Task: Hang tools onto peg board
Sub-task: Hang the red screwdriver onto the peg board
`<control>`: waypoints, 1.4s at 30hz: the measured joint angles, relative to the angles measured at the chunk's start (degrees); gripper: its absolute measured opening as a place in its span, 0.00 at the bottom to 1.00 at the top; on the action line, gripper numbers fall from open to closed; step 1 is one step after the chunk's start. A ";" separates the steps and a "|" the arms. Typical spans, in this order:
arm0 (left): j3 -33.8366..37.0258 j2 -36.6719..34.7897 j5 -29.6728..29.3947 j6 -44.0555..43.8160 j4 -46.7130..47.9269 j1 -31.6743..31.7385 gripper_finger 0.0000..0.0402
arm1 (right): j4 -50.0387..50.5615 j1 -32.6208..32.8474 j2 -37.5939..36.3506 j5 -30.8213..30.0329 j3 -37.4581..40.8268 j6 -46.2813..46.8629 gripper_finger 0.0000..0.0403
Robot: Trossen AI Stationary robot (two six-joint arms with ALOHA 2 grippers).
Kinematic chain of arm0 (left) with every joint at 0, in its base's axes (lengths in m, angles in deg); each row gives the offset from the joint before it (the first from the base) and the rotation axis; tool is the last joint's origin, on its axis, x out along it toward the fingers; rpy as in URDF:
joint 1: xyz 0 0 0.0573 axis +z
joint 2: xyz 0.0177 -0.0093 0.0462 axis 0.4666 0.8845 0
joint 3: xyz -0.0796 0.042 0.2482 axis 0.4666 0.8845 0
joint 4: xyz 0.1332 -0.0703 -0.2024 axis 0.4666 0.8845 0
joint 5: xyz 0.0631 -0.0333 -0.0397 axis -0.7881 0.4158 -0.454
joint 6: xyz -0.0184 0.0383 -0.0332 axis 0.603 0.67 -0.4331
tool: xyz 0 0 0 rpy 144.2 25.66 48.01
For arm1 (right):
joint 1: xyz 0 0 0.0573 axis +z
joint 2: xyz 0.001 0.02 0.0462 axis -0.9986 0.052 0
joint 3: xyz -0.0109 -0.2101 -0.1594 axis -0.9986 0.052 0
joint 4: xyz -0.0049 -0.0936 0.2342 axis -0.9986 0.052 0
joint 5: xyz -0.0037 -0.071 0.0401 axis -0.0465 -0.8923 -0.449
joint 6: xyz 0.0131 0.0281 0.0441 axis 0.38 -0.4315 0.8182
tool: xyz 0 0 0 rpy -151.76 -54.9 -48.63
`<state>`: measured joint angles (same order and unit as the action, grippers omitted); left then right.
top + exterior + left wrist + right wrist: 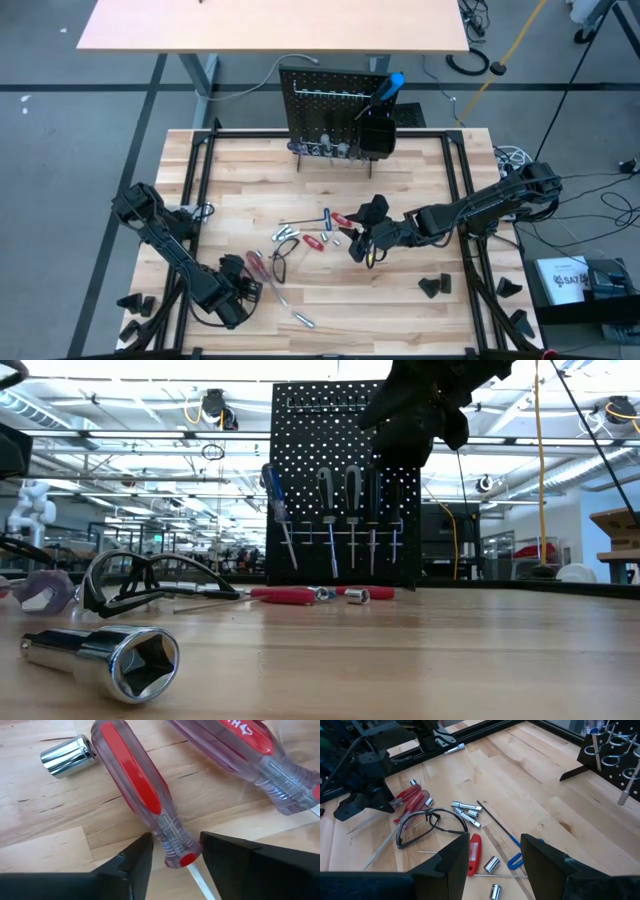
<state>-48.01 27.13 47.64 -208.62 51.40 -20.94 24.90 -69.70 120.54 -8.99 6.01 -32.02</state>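
Observation:
Two red-handled screwdrivers point(256, 265) lie flat on the table near its front left; they fill the left wrist view point(132, 780). My left gripper point(243, 283) is open and low, with one finger on each side of the nearer screwdriver's shaft end point(176, 851). My right gripper point(362, 250) is open and empty, raised over the table's middle above scattered tools: a red-handled tool point(475, 852), silver sockets point(492, 864) and a blue-ended hex key point(516, 861). The peg board point(335, 110) stands upright at the far edge with several screwdrivers hanging on it point(340, 520). My left gripper's fingers point(142, 852) straddle the screwdriver handle's narrow collar point(172, 840), where the shaft comes out. They come low over the table and lie across the tool. I cannot tell whether they touch it. The screwdriver lies flat on the table.
Safety glasses point(430, 825) lie beside the screwdrivers. A silver socket point(67, 756) lies by the handles and another point(110, 655) near the front edge. Black wedge blocks point(432, 287) sit at the front right. A blue-handled screwdriver point(390, 88) stands in the board's black bin.

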 joint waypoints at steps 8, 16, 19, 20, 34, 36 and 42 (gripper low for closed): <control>0.02 0.02 0.02 0.02 0.43 -0.02 0.31 | 0.00 0.00 0.01 -0.01 0.01 0.00 0.42; 0.02 0.02 -0.17 0.00 0.74 -0.02 0.30 | 0.00 0.01 0.01 0.00 0.00 0.00 0.42; 0.02 -0.33 -0.31 0.02 1.05 -0.02 0.30 | 0.00 0.02 0.01 0.00 0.00 0.00 0.42; 0.06 -0.53 -0.36 0.17 1.12 -0.02 0.30 | 0.00 0.02 0.01 0.00 0.01 0.00 0.42; -6.12 -10.63 -6.10 7.57 16.01 -0.37 0.29 | 0.00 0.02 0.01 -0.01 0.01 -0.48 0.42; -7.65 -12.98 -9.87 9.84 17.05 -0.37 0.29 | -0.02 0.02 0.01 0.00 0.01 -0.47 0.42; -11.61 -19.43 -31.63 23.62 17.25 -0.37 0.29 | -2.48 0.15 0.32 4.17 0.01 -1.43 0.42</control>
<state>-59.62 7.70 16.01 -185.01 68.65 -21.30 22.42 -69.54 120.86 -4.81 6.02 -33.45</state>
